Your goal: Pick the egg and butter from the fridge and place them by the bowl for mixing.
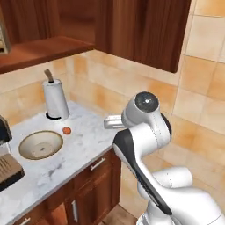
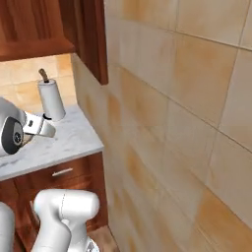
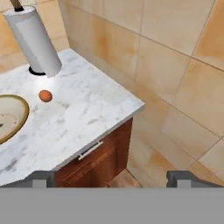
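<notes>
In the hand view, going left to right, we see the bowl [image 3: 8, 116] at the far left, then the egg [image 3: 45, 96] on the marble counter [image 3: 87, 118] just beside its rim, with the paper-towel roll [image 3: 35, 41] beyond it. Our gripper [image 3: 112, 178] hangs empty, its 2 tips spread wide, back from the counter edge. The egg looks placed, so we judge 1 item remains: the butter. We should pull away from the wall tiles, keep the fingers apart, and head for the fridge.

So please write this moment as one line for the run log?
egg: on counter, beside bowl | butter: not placed | gripper: open, holds nothing | paper towel roll: upright behind egg
</notes>
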